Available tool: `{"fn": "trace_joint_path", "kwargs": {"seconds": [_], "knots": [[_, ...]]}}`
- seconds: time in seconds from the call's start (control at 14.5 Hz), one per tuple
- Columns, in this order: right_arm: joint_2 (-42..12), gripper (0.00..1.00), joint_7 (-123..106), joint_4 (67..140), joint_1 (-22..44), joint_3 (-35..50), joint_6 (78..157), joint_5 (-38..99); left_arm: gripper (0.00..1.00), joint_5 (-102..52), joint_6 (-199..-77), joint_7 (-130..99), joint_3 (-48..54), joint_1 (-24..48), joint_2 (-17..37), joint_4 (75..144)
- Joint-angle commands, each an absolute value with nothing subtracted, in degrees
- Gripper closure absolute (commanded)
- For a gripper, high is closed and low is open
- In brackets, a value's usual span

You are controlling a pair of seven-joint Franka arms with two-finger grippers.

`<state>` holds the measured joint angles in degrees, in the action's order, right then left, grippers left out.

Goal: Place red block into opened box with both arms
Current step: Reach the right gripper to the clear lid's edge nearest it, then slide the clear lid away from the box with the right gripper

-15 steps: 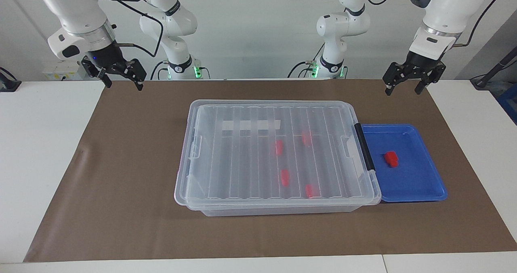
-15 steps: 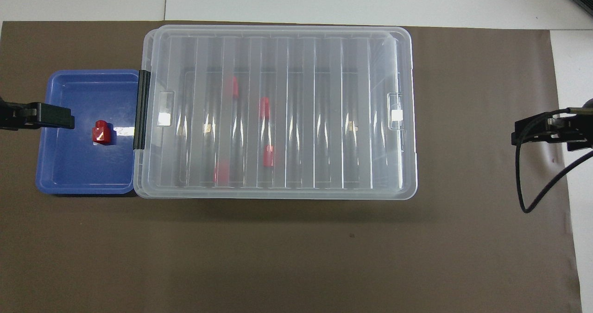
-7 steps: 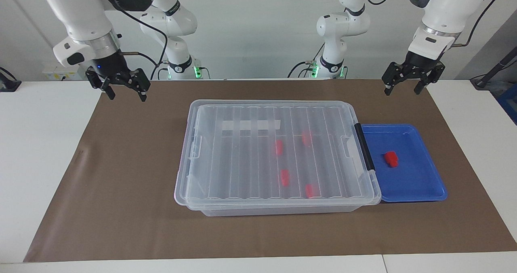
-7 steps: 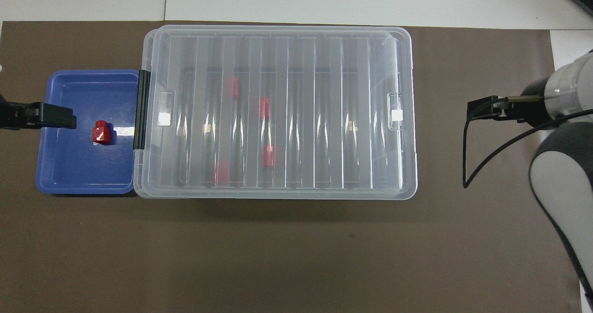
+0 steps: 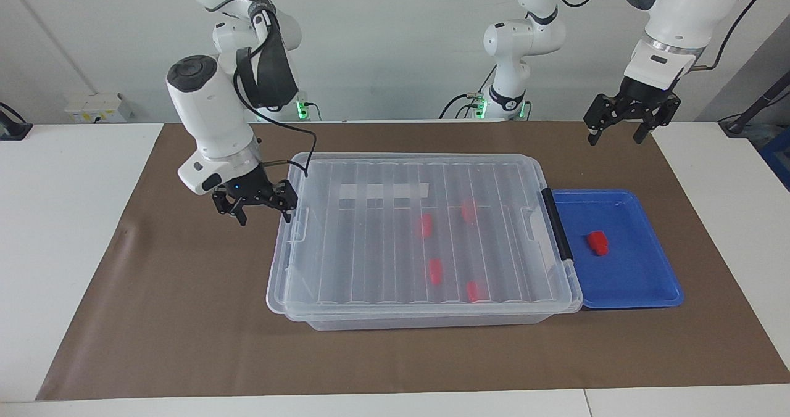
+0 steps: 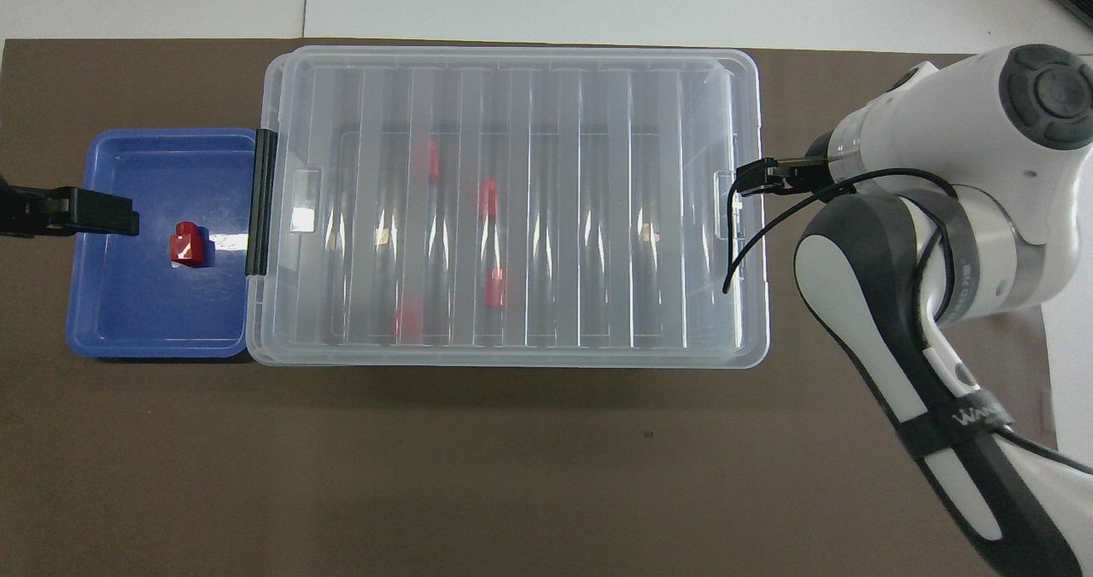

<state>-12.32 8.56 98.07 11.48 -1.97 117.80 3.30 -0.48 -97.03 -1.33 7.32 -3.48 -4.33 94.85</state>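
So in the facing view the box point(image 5: 419, 232) sits mid-table on the brown mat point(image 5: 185, 318) with its ribbed lid point(image 5: 370, 244) on, four red blocks showing faintly through it, so it looks like nothing can go in until that lid comes off. The right gripper point(image 5: 259, 206) is over by the lid's edge at the right arm's end of the table, fingers spread apart and holding nothing, my guess is it's lining up on the little lid tab there. The left gripper point(image 5: 619, 128) hangs high over the blue tray's outer edge, fingers apart too and empty, seems to be waiting its turn. The red block point(image 5: 597, 242) that needs moving sits loose in that tray, which butts up against the box's black handle point(image 5: 557, 226). In the overhead view the red block point(image 6: 187, 243) is about mid-tray, and the left gripper point(image 6: 81, 212) pokes in over the blue tray point(image 6: 128, 329) edge, handy for a grab later. The right gripper point(image 6: 764, 177) overlaps the lid's rim by the tab, but I can't judge contact from up here
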Motion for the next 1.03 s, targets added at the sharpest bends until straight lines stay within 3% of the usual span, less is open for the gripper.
{"fn": "trace_joint_path", "kwargs": {"seconds": [0.0,0.96], "knots": [[-12.8,0.00,9.0,98.2,11.5,-1.9,118.3,4.0,0.00,-1.0,-96.9,-1.7,7.5,-3.6,-3.8,93.6],[-13.4,0.00,9.1,98.3,7.6,-2.5,116.7,-1.9,0.00,-1.0,-97.1,-1.7,7.6,-3.2,-3.9,94.0]]}}
